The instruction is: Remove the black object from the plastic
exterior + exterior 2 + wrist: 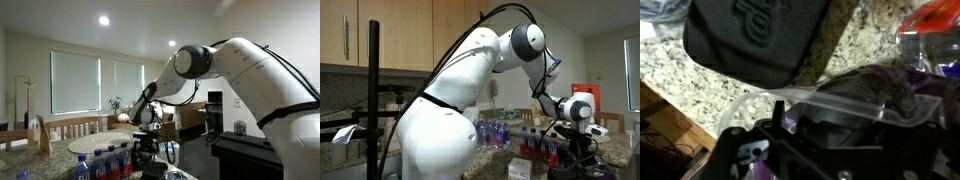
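In the wrist view a clear plastic bag (855, 90) lies on the speckled granite counter (700, 70) with a black object (840, 125) inside it. My gripper (835, 150) is right down at the bag, and its dark jaws stand apart on either side of the black object. The picture is dim and blurred there, so I cannot see contact. In both exterior views the gripper (147, 152) (578, 150) hangs low over the counter, and the bag is mostly hidden.
A second, larger black case with embossed letters (755, 35) lies on the counter beyond the bag. Several water bottles with blue caps (100, 160) (535, 140) stand close by. A red-labelled bottle (935, 20) stands at the right. The counter edge and a wooden floor (665, 120) are at the left.
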`<control>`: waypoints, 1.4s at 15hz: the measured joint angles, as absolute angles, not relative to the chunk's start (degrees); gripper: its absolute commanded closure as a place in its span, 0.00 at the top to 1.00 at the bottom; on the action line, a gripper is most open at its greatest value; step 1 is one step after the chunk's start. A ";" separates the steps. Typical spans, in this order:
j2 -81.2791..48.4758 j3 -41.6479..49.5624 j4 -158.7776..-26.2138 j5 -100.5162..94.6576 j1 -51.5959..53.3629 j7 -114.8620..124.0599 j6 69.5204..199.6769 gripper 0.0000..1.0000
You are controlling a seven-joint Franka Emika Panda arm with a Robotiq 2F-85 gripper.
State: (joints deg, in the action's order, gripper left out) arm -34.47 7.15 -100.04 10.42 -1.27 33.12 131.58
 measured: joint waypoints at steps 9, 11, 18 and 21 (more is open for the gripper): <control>-34.22 8.28 -99.74 8.43 0.56 33.02 133.37 0.19; -33.97 8.20 -99.74 8.42 0.58 32.84 133.49 0.09; -31.96 8.19 -100.70 8.13 0.63 32.79 133.87 0.08; -29.56 8.41 -101.91 6.19 1.00 32.79 134.37 0.08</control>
State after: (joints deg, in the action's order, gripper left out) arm -29.56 8.41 -101.91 6.19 1.00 32.79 134.37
